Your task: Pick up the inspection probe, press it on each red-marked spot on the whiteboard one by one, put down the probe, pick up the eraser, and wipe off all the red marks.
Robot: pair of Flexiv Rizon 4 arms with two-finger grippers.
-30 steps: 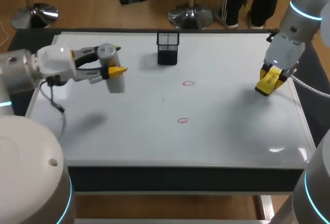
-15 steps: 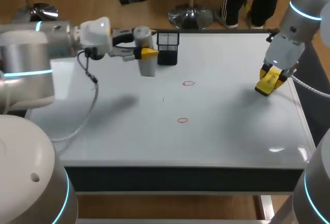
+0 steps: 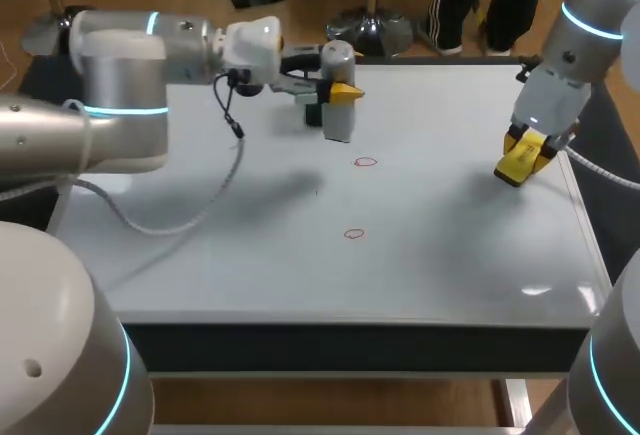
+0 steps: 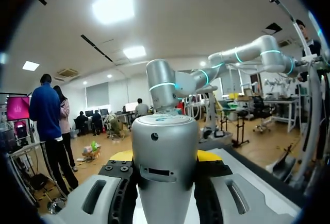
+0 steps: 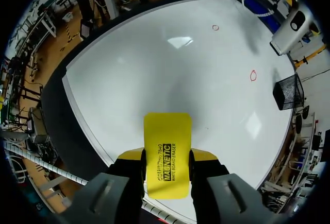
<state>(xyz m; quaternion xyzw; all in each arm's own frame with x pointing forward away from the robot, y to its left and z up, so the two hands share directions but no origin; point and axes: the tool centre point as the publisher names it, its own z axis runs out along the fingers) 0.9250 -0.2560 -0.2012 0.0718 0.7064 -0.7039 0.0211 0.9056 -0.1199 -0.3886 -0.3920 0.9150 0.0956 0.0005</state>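
since a second ago the left arm has swung from the whiteboard's left side across to its far middle, carrying the probe along; the right arm has not shifted. the left gripper has its fingers clamped from both sides on the grey inspection probe, which stands upright just in front of the black mesh holder and beyond the farther red mark. at the board's right side the right gripper is closed on the yellow eraser, gripping its two long edges. the nearer red mark lies toward the board's middle, well apart from both grippers.
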